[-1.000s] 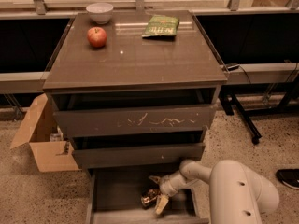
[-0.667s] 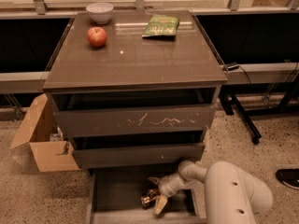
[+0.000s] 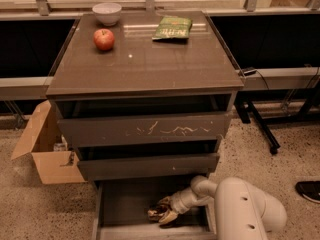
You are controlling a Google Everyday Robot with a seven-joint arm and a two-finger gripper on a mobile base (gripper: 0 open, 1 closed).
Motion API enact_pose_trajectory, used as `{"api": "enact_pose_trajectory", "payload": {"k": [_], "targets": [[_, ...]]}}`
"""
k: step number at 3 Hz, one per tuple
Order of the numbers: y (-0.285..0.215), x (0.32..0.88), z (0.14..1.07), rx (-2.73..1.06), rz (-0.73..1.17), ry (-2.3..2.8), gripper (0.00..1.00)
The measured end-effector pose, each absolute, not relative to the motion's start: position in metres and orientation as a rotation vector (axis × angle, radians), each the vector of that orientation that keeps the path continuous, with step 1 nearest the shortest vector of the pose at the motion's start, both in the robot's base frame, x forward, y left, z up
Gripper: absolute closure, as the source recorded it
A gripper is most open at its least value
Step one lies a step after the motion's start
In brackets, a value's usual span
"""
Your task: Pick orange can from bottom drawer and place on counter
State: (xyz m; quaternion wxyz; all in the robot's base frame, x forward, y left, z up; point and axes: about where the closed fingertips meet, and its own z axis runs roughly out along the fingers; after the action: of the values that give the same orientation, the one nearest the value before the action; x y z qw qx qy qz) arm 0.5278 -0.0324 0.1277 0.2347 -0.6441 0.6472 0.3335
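Camera view has the white two-finger gripper (image 3: 165, 210) down inside the pulled-out grey-brown bottom drawer (image 3: 117, 204), closing around the small shiny golden-orange metal can (image 3: 154, 213) on the drawer floor, well below the glossy brown-grey counter (image 3: 150, 64).

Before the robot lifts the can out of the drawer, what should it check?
1. Bottom drawer pulled open: ok.
2. Gripper down in that drawer, at the orange can: ok.
3. Firm hold on the can: cannot tell.
4. Room to lift past the middle drawer front: cannot tell.
5. Bare spot on the counter, in front of the apple, bowl and green bag: ok.
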Motion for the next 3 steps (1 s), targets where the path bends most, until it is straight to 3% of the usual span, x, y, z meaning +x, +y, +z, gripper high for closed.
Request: {"api": "enact_pose_trajectory", "payload": {"k": [1,2,3], "targets": [[-0.031,0.523,0.137,-1.783,0.900,1.758,0.74],[-0.038,0.540,0.193,-1.789,0.746,1.643,0.97],[-0.047,0.539,0.292,-1.776,0.630,1.485,1.00]]}}
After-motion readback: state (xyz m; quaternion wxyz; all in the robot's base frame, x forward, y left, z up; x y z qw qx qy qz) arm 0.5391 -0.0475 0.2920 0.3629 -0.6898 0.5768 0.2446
